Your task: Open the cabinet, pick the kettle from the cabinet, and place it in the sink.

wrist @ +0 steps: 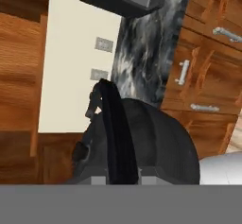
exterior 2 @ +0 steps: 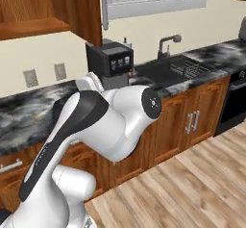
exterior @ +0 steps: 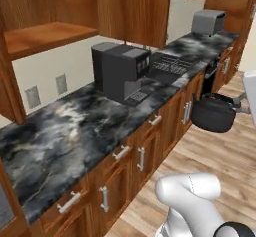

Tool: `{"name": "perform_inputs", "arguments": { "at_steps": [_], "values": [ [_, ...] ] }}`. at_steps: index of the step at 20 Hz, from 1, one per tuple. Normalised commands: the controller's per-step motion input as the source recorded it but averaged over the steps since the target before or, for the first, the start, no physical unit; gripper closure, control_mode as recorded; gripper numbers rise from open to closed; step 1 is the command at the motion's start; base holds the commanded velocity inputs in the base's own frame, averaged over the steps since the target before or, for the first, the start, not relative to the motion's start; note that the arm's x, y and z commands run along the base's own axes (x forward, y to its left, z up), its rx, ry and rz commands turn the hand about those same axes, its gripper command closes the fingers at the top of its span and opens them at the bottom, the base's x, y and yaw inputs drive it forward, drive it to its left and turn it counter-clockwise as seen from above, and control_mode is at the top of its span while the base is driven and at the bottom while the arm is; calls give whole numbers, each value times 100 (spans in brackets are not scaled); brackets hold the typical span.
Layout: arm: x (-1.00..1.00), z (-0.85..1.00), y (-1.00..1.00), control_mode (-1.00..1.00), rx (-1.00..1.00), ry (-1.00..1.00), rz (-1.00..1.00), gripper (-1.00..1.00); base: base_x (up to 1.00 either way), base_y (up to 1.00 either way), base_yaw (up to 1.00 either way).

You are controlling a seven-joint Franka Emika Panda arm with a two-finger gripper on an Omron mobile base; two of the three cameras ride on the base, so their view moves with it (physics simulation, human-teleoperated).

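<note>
— How many of each thing are there?

— One squat round black-grey kettle (exterior: 213, 113), one boxy black coffee machine (exterior: 121, 71), one dark grey rectangular sink (exterior 2: 161, 72) with its grey curved faucet (exterior 2: 166, 44), and two pale wall sockets (exterior: 33, 96) on the cream wall. One reddish-brown wooden wall cabinet (exterior: 47, 37) stands open, its shelf bare; below the marbled black countertop (exterior: 65, 136) runs a row of wooden base cupboards (exterior: 145, 151) with short silver handles. A grey toaster (exterior: 207, 22) sits at the far end.

— And the kettle, where is it relative to the claw?

— It hangs in the air in front of the base cupboards, off the counter edge and clear of the wood-plank floor (exterior: 220, 161). In the hand view the kettle (wrist: 137, 145) sits right against the camera, its arched handle running straight down toward the gripper.

— Is the claw clamped on it?

— The fingertips are hidden behind the kettle, so I cannot tell how wide the gripper is.

— The sink?

— Beyond the coffee machine — well apart from the kettle.
</note>
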Motion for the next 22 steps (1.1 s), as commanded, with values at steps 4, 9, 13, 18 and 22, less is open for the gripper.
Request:
{"name": "perform_inputs", "arguments": {
  "at_steps": [4,9,13,18,22],
  "values": [
    [0,0,0,100,0,0,0,100,-3,8,-91],
    [0,0,0,100,0,0,0,100,-2,10,-73],
    [0,0,0,100,0,0,0,100,0,13,-21],
    [0,0,0,100,0,0,0,100,0,14,-17],
    [0,0,0,100,0,0,0,100,26,13,-30]
  ]
}}
